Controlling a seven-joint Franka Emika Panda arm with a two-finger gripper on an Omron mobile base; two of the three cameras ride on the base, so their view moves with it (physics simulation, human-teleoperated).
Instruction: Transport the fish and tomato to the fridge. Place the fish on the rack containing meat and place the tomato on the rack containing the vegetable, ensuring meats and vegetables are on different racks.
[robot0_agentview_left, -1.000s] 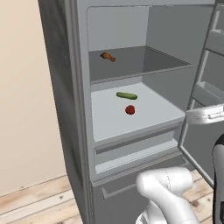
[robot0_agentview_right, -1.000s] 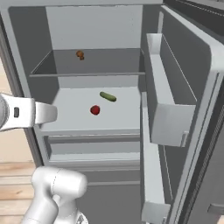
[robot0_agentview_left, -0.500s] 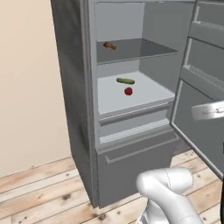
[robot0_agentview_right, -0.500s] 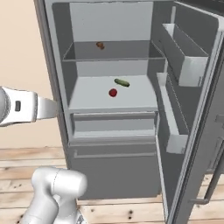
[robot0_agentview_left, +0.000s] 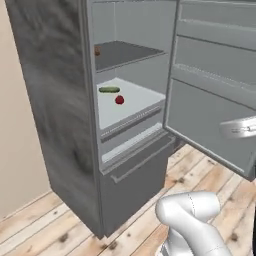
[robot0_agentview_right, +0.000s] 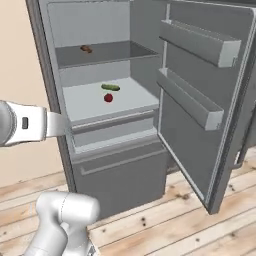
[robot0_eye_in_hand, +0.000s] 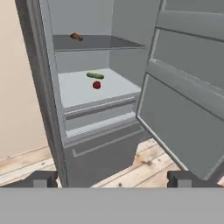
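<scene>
The tomato (robot0_agentview_left: 119, 100) lies on the lower white rack (robot0_agentview_left: 137, 102) of the fridge (robot0_agentview_left: 60, 115), just beside the green cucumber (robot0_agentview_left: 109, 89), a little in front of it and apart from it. On the dark upper rack (robot0_agentview_right: 107, 52) lies 1 brown piece of meat (robot0_agentview_right: 86, 49), near the left wall. The fish I cannot find in any view. The fridge door (robot0_agentview_right: 200, 100) stands wide open to the right, with 2 door shelves on its inner side.

The gripper (robot0_eye_in_hand: 113, 178) is open, its 2 dark fingertips (robot0_eye_in_hand: 41, 179) stand far apart and hold nothing. It points toward the open fridge from some way back, well apart from the racks. The white forearm (robot0_agentview_right: 25, 124) crosses the left edge of the right base view, about level with the lower rack.

Compared with 1 second ago, the whole scene has shifted in both base views: the fridge looks farther and is turned more sideways, so the base has moved. The tomato, the cucumber and the meat keep their places on the racks.
</scene>
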